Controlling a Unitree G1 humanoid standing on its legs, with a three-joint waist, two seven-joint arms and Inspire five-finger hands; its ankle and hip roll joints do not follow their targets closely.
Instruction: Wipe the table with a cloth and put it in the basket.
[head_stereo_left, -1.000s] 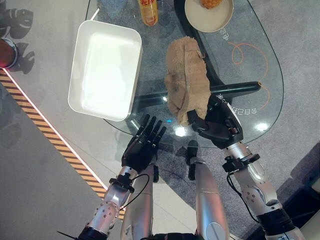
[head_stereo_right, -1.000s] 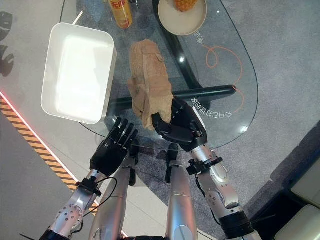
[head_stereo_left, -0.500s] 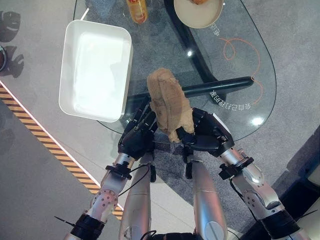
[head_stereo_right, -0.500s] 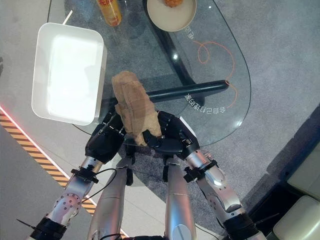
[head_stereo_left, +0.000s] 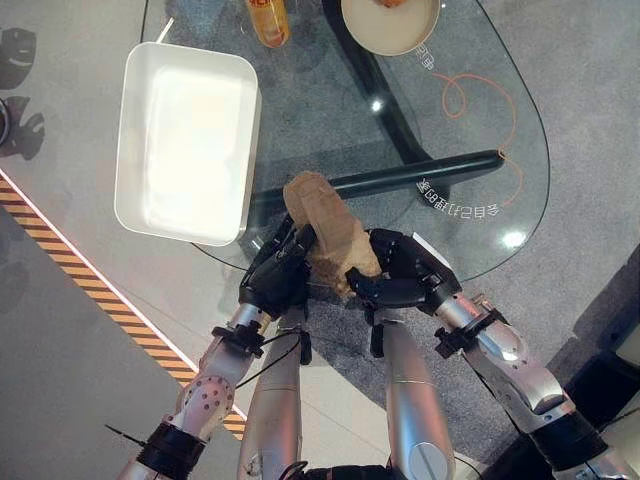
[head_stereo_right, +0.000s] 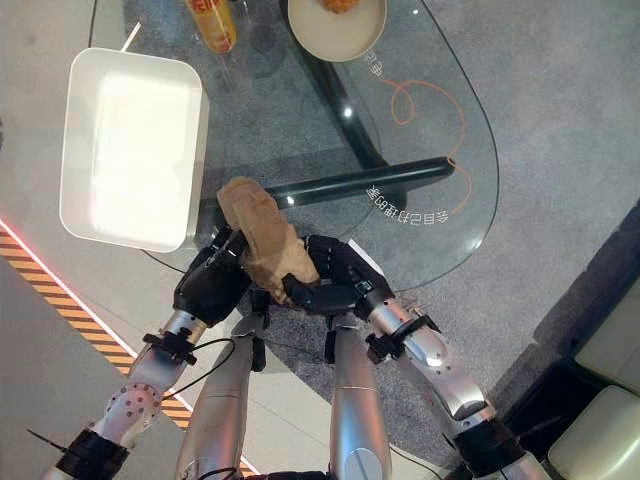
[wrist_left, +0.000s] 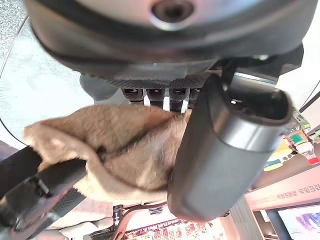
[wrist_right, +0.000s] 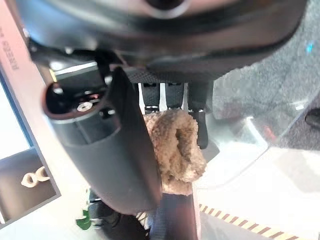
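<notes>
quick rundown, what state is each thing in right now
cloth: bunched up, gripped by the right hand at the table's near edge
left hand: open against the cloth
right hand: shut on the cloth
basket: white, upright, nothing in it
bowl: upright, with orange food in it
bottle: standing by the basket
table: glass

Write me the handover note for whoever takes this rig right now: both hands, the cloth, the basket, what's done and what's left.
Left hand: open against the cloth, cupping its left side at the near edge of the glass table.
Right hand: shut on the cloth, pinching its near end.
Cloth: bunched into a lump between both hands, at the table's near edge.
Basket: white, on the table's left side, nothing in it.
Done: cloth gathered up.
Left: carry it left and drop it into the basket.
</notes>
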